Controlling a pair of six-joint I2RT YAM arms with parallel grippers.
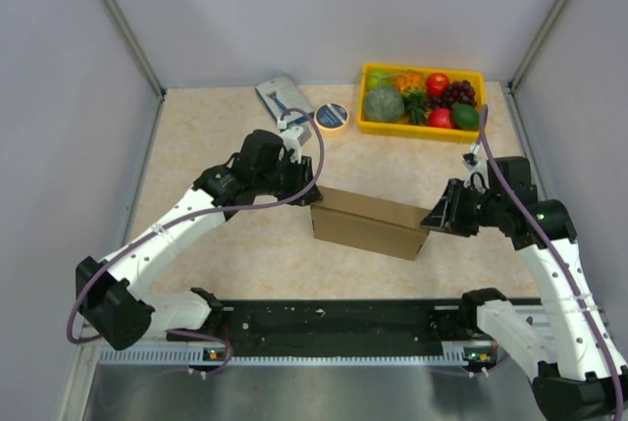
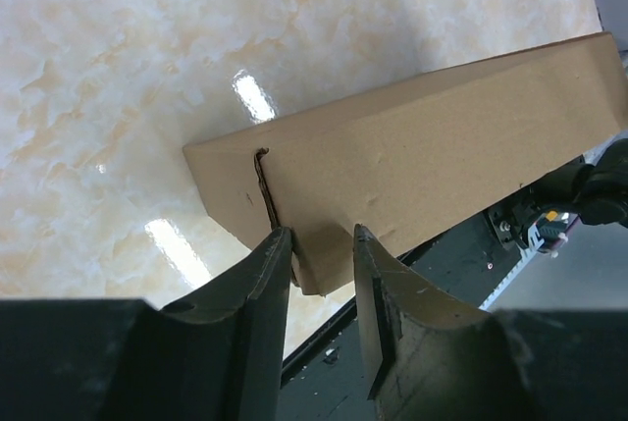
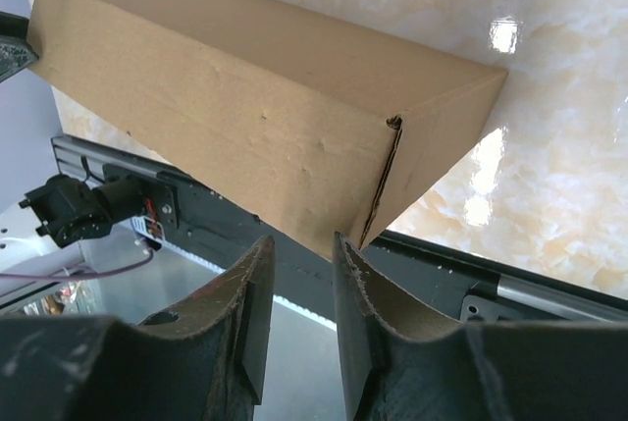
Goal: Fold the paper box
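Note:
The paper box (image 1: 368, 223) is a closed plain brown carton held up between my grippers over the middle of the table. My left gripper (image 1: 312, 191) is at its left end. In the left wrist view the box (image 2: 442, 146) fills the upper right, and the left gripper (image 2: 319, 239) is part closed, its tips gripping the end's lower corner. My right gripper (image 1: 433, 217) is at the box's right end. In the right wrist view the box (image 3: 226, 117) hangs from the part-closed right gripper (image 3: 304, 242), with its lower corner between the tips.
A yellow tray (image 1: 402, 130) of plastic fruit stands at the back right. A tape roll (image 1: 333, 117) and a blue-grey packet (image 1: 283, 97) lie behind the left arm. A black rail (image 1: 334, 328) runs along the near edge. Walls close in both sides.

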